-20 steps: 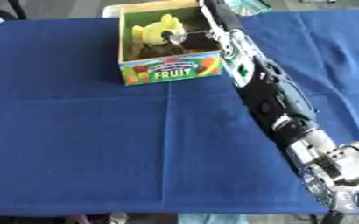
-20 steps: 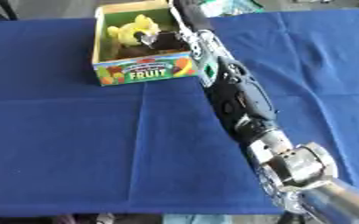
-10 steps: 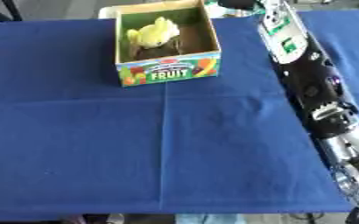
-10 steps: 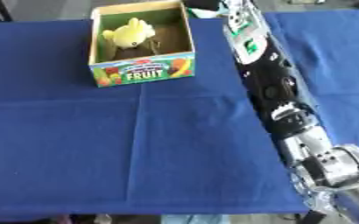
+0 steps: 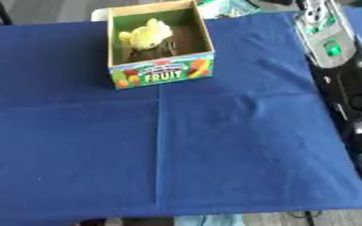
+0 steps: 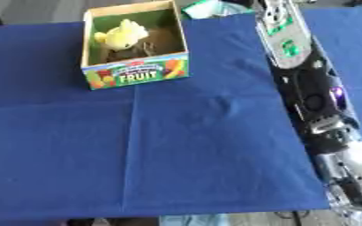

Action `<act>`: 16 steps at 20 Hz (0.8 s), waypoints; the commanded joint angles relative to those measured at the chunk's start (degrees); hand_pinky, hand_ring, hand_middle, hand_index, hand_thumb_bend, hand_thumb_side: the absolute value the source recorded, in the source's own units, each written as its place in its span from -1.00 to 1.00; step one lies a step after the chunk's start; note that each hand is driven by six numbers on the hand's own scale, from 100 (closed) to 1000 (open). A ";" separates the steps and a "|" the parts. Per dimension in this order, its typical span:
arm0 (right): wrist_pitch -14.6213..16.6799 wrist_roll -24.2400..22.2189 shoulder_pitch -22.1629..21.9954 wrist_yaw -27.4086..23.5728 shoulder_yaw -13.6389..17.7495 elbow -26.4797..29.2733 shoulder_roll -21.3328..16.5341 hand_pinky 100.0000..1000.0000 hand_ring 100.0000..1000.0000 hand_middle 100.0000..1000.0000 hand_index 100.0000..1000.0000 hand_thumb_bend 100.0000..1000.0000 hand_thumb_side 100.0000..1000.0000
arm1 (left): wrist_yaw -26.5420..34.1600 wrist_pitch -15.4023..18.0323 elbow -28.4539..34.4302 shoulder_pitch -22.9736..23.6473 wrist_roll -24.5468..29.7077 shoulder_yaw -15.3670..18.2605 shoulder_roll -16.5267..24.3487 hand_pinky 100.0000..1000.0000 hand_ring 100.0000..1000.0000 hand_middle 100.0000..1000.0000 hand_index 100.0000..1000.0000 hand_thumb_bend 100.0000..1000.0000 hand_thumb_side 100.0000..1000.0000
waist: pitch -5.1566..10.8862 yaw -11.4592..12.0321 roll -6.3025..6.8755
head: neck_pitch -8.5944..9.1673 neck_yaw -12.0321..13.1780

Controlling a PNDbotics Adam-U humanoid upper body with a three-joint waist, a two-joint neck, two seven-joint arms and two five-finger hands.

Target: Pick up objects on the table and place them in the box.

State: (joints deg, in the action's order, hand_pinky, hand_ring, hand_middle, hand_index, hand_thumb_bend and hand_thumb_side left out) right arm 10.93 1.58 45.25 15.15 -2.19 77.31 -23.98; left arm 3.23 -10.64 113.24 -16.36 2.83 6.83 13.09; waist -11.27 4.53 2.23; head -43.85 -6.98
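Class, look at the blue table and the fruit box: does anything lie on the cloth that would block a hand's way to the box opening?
Nothing visible does. The blue cloth before the box shows no objects, and the box's top is open, with a yellow toy already inside. The right arm lies beside it; no hand shows.

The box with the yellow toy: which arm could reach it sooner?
Probably the right: its arm stretches along the table's right side, just beside the box. The left arm is not in view.

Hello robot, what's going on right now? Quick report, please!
Right arm stretched along table's right side, hand out of view; left hand unseen. Yellow toy and a dark thing beside it lie in the fruit box. Blue cloth bare, nothing blocking.
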 commanded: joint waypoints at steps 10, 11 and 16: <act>-1.46 -2.88 -16.31 -11.85 5.48 17.81 -3.04 0.57 0.52 0.31 0.48 -0.56 -0.40 | 1.47 0.34 1.01 1.09 -4.22 1.60 0.16 0.47 -0.02 0.01 0.50 -1.00 0.07 | 0.76 -2.14 -0.20 | -0.27 2.58; -1.82 -2.93 -17.93 -12.85 6.07 18.65 -2.99 0.57 0.51 0.29 0.47 -0.57 -0.40 | 1.64 0.35 1.03 1.19 -4.48 1.63 0.10 0.47 -0.02 0.00 0.50 -1.00 0.06 | 0.71 -2.18 -0.19 | -0.27 2.92; -2.45 -3.97 -25.78 -17.88 8.34 22.66 -2.68 0.56 0.47 0.23 0.41 -0.58 -0.39 | 2.36 0.32 1.15 1.81 -5.42 1.67 -0.24 0.45 -0.04 -0.01 0.50 -1.00 0.04 | 0.73 -2.16 0.07 | -0.27 4.43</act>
State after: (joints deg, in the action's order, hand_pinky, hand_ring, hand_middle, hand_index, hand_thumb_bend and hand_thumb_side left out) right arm 8.64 -2.13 19.05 -1.14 5.11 97.78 -25.42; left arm 5.12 -10.40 113.26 -14.21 -2.21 7.97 12.50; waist -11.30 2.35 2.43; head -43.85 -3.03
